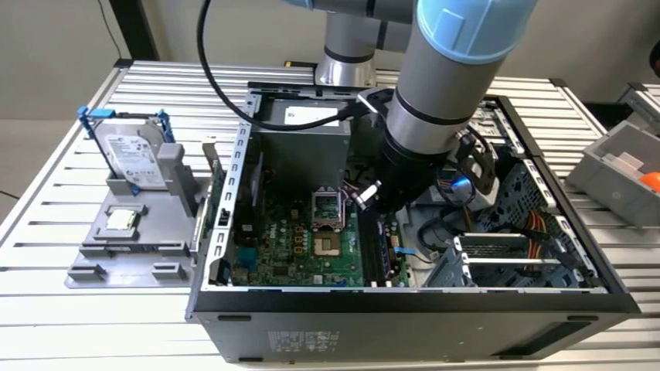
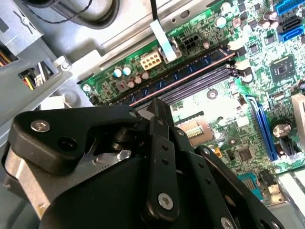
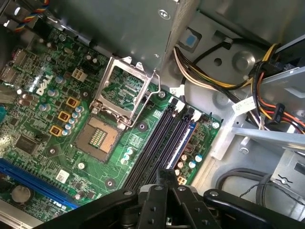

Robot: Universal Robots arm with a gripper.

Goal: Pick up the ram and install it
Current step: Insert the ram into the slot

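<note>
Exterior view: the gripper reaches inside the open computer case, above the memory slots. The ram sits in the outermost slot. The fingers are closed. A hard drive stands left.

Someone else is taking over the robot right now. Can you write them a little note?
Claw: low inside the computer case, just above the memory slots.
Ram: looks seated in the outermost slot, near the motherboard edge.
Done: ram apparently picked up and placed.
Left: whether it is fully latched cannot be seen.
</note>
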